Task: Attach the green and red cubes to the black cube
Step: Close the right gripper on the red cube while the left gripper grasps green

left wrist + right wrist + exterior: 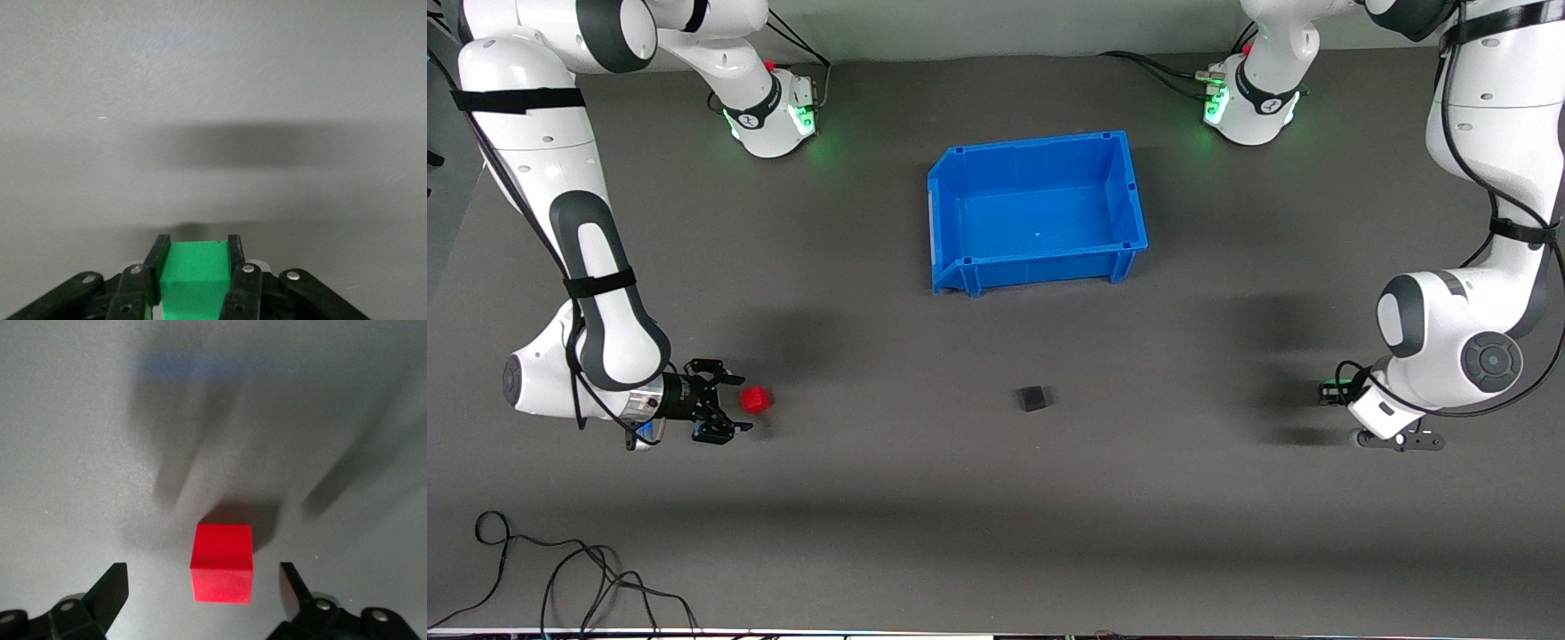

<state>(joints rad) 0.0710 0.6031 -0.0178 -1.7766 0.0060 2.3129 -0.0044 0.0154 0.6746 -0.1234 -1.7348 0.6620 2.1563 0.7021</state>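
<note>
Cables [560, 578] lay nearest; right gripper [734, 404], fingers spread, straddled the red cube [755, 399] for pickup, while left gripper [195, 257] pinched the green cube [193, 277], ready for the black cube [1033, 397].

A blue bin [1037, 212] and seemingly black cables [560, 578] on the table [996, 498].

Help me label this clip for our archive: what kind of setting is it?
Probably a robotics lab bench: two arms bolted to a dark grey table, a blue bin, and small cubes: red cube, black cube, green cube.
</note>
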